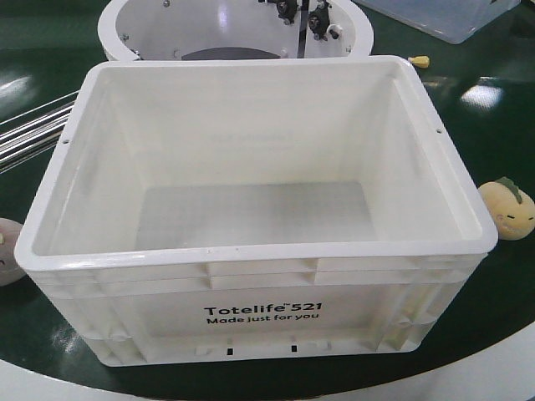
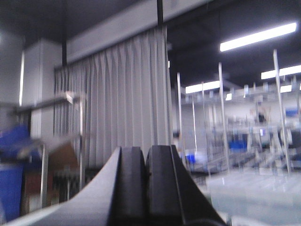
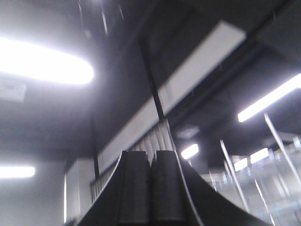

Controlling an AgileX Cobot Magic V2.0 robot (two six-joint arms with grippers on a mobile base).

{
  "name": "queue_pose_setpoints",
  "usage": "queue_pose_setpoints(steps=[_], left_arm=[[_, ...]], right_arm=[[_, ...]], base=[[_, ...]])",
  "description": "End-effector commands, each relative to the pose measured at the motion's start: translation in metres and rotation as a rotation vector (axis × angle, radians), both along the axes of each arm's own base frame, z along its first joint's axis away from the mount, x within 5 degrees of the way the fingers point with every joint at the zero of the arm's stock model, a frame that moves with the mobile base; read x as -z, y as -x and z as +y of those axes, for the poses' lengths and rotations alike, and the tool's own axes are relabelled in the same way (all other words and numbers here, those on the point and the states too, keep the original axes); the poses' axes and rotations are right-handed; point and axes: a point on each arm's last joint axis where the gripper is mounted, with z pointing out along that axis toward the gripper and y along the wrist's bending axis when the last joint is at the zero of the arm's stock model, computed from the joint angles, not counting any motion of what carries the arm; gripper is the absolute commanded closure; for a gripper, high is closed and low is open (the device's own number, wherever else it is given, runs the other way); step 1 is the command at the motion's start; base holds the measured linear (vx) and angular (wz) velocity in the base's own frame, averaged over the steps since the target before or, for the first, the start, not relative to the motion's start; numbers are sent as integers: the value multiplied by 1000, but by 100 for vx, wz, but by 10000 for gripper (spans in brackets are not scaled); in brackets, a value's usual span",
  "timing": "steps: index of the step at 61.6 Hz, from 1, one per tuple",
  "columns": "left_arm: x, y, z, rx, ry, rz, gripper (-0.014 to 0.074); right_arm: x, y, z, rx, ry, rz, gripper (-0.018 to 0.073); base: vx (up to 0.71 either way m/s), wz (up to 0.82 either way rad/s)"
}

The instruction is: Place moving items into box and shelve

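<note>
Nearest the front camera stands the white box (image 1: 259, 252), its printed wall facing the robot and its long side running left to right across the dark green table (image 1: 501, 322). It is open-topped with nothing inside, so the packing has not begun.

The two toys lie on the table outside the box, one at each short end. The pale yellow plush (image 1: 507, 207) sits just beside the right-hand wall. At the opposite end the frame edge cuts off all but a brownish-pink sliver, which is probably the other plush (image 1: 7, 251).

Neither arm shows in this view. The wrist cameras look away from the table. The left gripper (image 2: 146, 157) has its dark fingers pressed together on nothing, against a pleated curtain (image 2: 127, 94) and blurred shelving (image 2: 244, 136). The right gripper (image 3: 151, 160), likewise closed and empty, points at ceiling lights (image 3: 42, 66).

Both toys therefore seem to lie below and ahead of the claws. The right arm looks better placed for the yellow toy and the left for the pink one.

Beyond the box are a white ring-shaped housing (image 1: 113, 33) and a translucent bin (image 1: 443, 17).
</note>
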Motion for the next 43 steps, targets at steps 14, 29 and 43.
queue_pose_setpoints(steps=[14, 29, 43], left_arm=[[-103, 3, 1, -3, 28, -266, 603], [-112, -52, -3, -5, 20, -148, 603], [-98, -93, -7, 1, 6, 42, 603]], right_arm=[[-109, 5, 1, 250, 217, -51, 568], [-128, -53, 9, 373, 376, 79, 568], [-118, -93, 14, 339, 419, 215, 568]], base=[[0, 0], [0, 0], [0, 0]])
